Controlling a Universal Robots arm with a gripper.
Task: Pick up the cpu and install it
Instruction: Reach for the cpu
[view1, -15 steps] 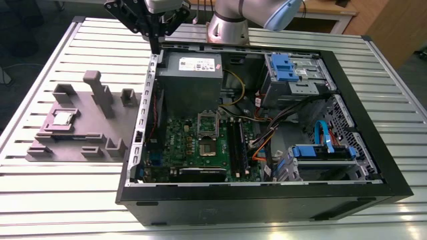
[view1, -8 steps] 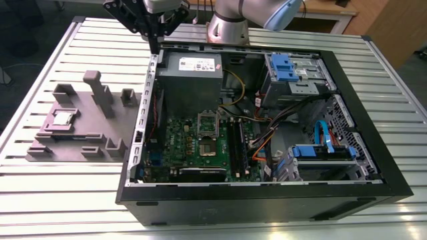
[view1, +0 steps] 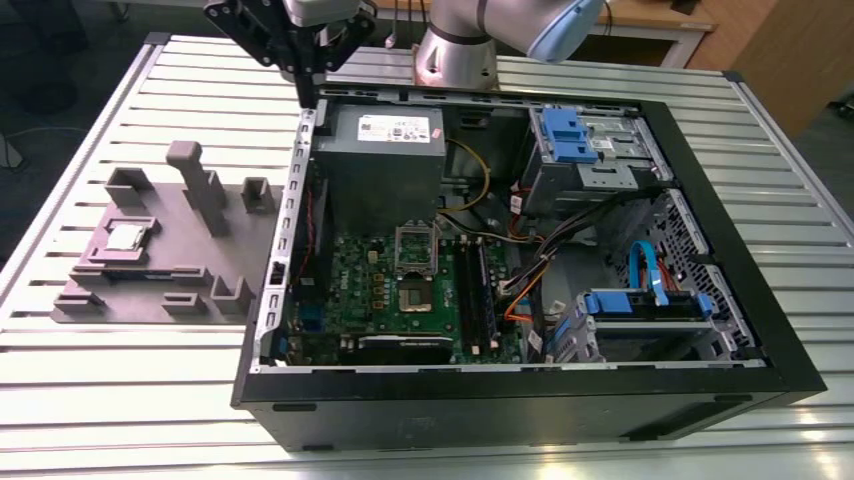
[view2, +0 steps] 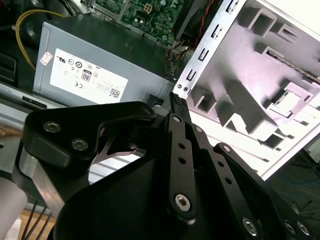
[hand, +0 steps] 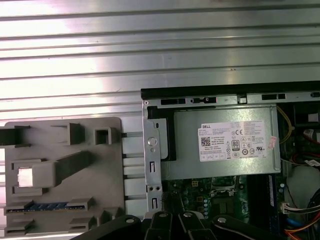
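The cpu (view1: 127, 237) is a small shiny square lying in a recess of the mauve-grey tray (view1: 160, 290) at the exterior view's left. It also shows as a bright square in both wrist views (view2: 287, 100) (hand: 29, 177). My gripper (view1: 310, 96) hangs high over the far corner of the open computer case, above the edge between tray and power supply. Its black fingers (view2: 177, 100) are pressed together and hold nothing. The metal socket frame (view1: 416, 243) with a dark centre sits on the green motherboard (view1: 387, 295) inside the case.
The grey power-supply box (view1: 380, 150) fills the case's far corner under the gripper. Blue drive bays (view1: 587, 140) and loose cables (view1: 534, 270) occupy the exterior view's right half. The tray's raised blocks (view1: 200, 190) stand tall. The slatted metal table (view1: 134, 400) carries everything.
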